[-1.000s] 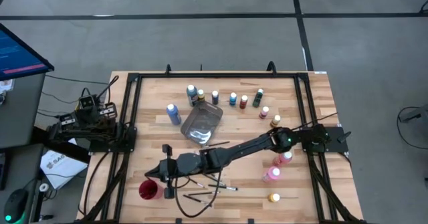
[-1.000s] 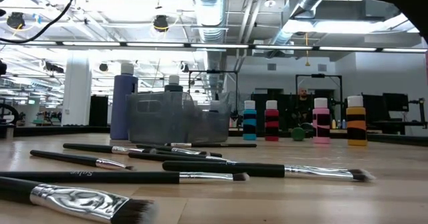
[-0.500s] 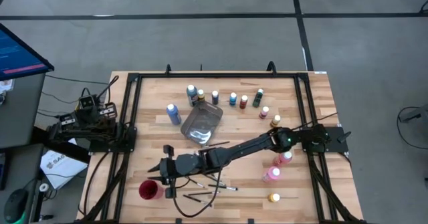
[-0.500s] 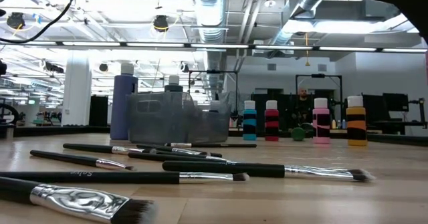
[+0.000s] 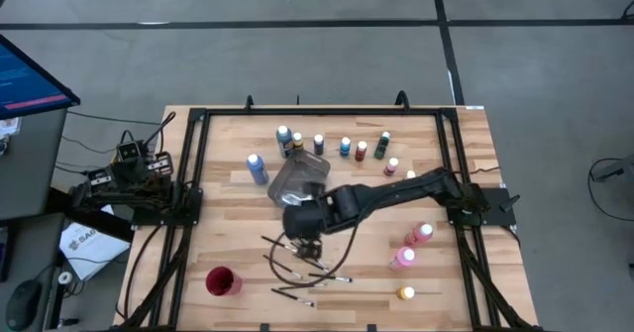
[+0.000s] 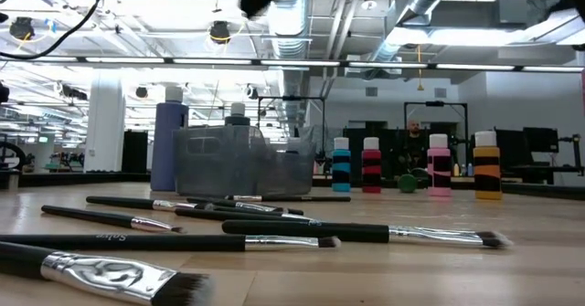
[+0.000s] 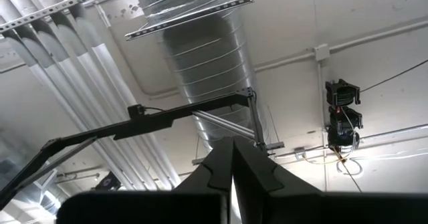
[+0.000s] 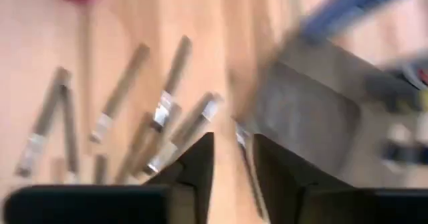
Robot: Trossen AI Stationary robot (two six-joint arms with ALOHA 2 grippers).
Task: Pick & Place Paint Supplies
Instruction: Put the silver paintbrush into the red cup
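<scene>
The right gripper (image 5: 302, 235) hangs over the middle of the wooden table (image 5: 228, 203), just near of the grey plastic tray (image 5: 297, 178). Its two dark fingers (image 8: 194, 167) stand a little apart, with nothing between them. The thin dark paintbrushes with light ends (image 5: 315, 273) lie scattered on the table's near part, below this gripper. The small paint bottles with pale caps (image 5: 346, 147) stand in a row on the far side, and some pink ones (image 5: 404, 258) on the right. The red cup (image 5: 221, 280) stands near-left. The left gripper (image 7: 232, 177) is parked at the left edge, pointing upward, its jaws closed.
</scene>
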